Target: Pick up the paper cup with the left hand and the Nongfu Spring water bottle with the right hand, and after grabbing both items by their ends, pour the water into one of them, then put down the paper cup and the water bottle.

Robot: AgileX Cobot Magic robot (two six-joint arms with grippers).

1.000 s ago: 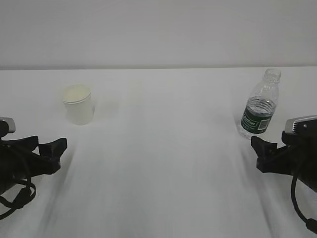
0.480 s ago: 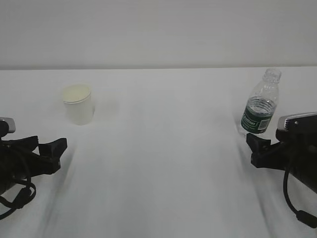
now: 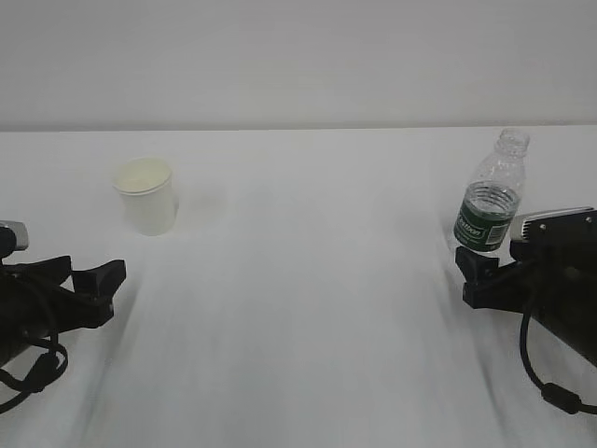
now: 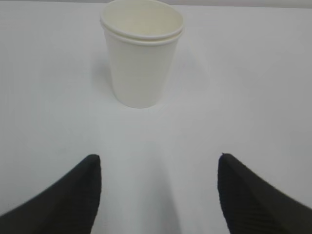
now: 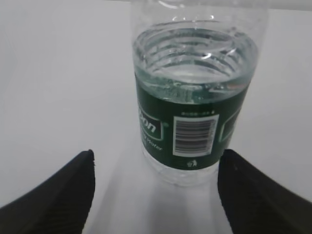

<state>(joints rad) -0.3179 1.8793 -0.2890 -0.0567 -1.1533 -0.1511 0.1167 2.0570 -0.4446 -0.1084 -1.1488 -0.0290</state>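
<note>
Approaching with jaws spread and empty: left hand [image 3: 110,275] low on the table, aimed at the upright paper cup [image 3: 147,196] well ahead; right hand [image 3: 469,271] nearly at the standing Nongfu Spring water bottle [image 3: 490,196], ready to straddle its base

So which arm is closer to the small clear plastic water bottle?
The right. The right gripper sits open just before the green-labelled clear plastic bottle; the left gripper waits far across the table, facing the white paper cup.
</note>
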